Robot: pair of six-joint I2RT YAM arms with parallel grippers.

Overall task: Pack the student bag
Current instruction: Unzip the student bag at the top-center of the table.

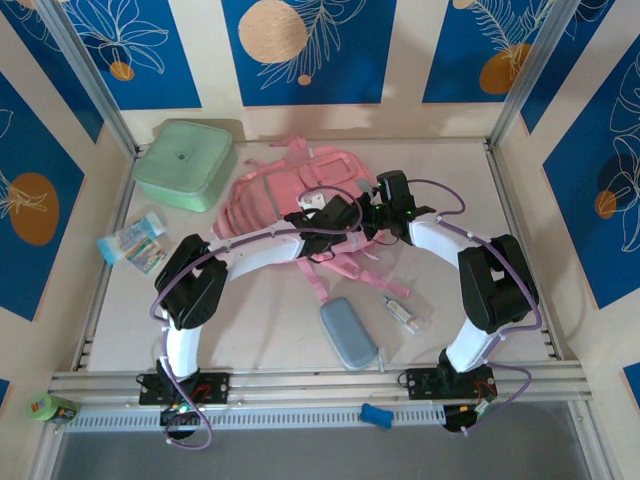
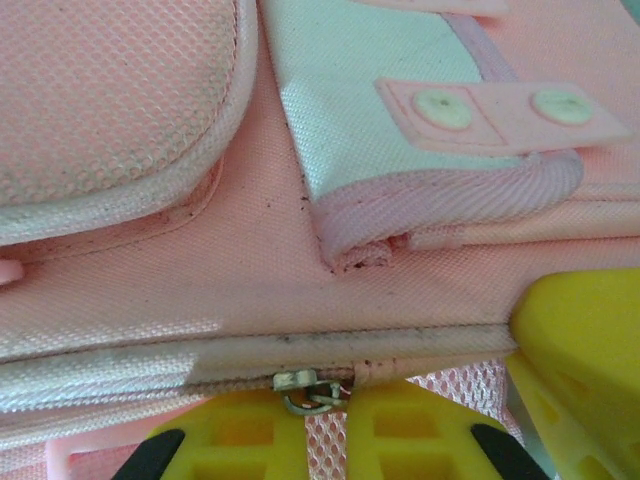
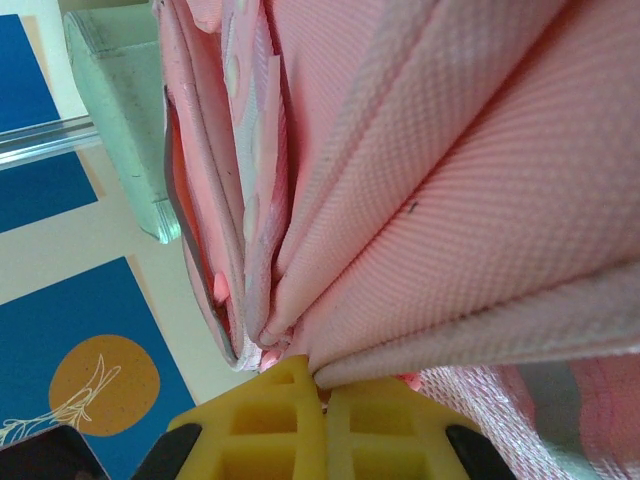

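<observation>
The pink student bag [image 1: 265,205] lies flat at the table's middle back, straps trailing toward me. My left gripper [image 1: 345,212] sits at its right edge. In the left wrist view its yellow fingers [image 2: 250,435] stand almost together at the bag's zip seam [image 2: 300,345], not closed on the small metal zip pull [image 2: 305,385]. Pink mesh shows in the slit between them. My right gripper [image 1: 378,200] is just beside it, and its fingers [image 3: 270,420] are shut on a bunched fold of the bag's pink fabric [image 3: 450,180], which is lifted.
A mint-green lidded box [image 1: 185,163] stands at the back left, touching the bag. Small packets [image 1: 135,243] lie by the left wall. A grey-blue oval case [image 1: 347,333] and a small clear bottle [image 1: 405,313] lie in front, near the straps.
</observation>
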